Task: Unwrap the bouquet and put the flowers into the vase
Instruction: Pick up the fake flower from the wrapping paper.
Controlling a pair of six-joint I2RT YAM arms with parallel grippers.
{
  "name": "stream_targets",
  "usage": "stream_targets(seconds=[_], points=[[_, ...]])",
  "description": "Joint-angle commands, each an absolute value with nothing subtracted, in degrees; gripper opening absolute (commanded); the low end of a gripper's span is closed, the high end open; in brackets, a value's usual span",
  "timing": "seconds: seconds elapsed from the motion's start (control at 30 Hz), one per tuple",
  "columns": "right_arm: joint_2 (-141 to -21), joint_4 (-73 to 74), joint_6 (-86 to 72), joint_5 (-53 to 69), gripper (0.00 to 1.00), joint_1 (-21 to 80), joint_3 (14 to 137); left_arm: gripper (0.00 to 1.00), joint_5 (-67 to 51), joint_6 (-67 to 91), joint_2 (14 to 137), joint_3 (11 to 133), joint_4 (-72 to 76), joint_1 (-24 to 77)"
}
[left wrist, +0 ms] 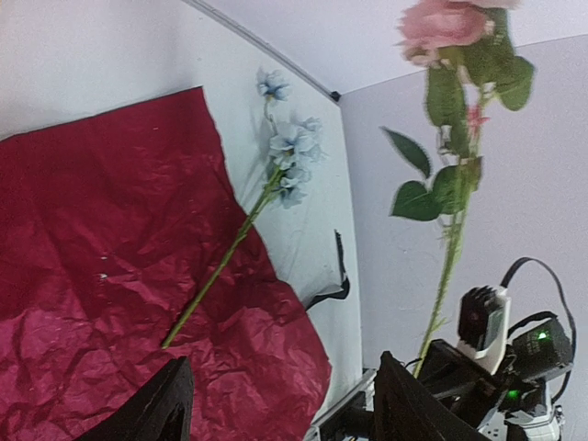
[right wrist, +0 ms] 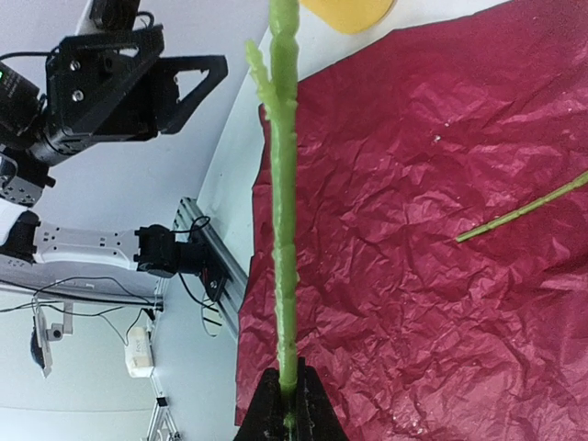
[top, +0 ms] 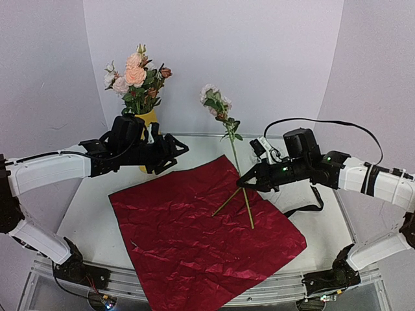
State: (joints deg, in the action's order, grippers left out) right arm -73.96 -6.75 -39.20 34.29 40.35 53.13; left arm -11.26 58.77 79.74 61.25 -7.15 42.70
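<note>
The dark red wrapping paper [top: 207, 233] lies spread flat on the table. At the back left stands the yellow vase [top: 148, 118], half hidden behind my left arm, with several pink, peach and white flowers [top: 136, 74] in it. My right gripper [top: 242, 184] is shut on the green stem [right wrist: 285, 230] of a pink-white flower [top: 215, 102] that it holds upright over the paper. A pale blue flower [left wrist: 289, 156] lies with its stem [top: 225, 202] on the paper. My left gripper [top: 178, 155] hovers open and empty beside the vase.
A black ribbon [top: 301, 208] lies on the table past the paper's right corner. The paper's front corner hangs over the table's metal front rail [top: 285, 285]. White walls close in the back and both sides.
</note>
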Motion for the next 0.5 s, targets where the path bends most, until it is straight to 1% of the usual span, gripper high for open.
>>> stream_targets(seconds=[0.0, 0.23, 0.47], points=[[-71.60, -11.90, -40.66, 39.11, 0.00, 42.31, 52.85, 0.68, -10.38, 61.86, 81.38, 65.72, 1.40, 45.03], [-71.63, -13.98, -42.74, 38.41, 0.01, 45.38, 52.78, 0.65, -12.43, 64.11, 84.22, 67.74, 7.69, 47.73], [-71.63, -15.20, -43.75, 38.19, 0.01, 47.03, 53.20, 0.56, -13.14, 64.34, 86.49, 71.60, 8.70, 48.80]])
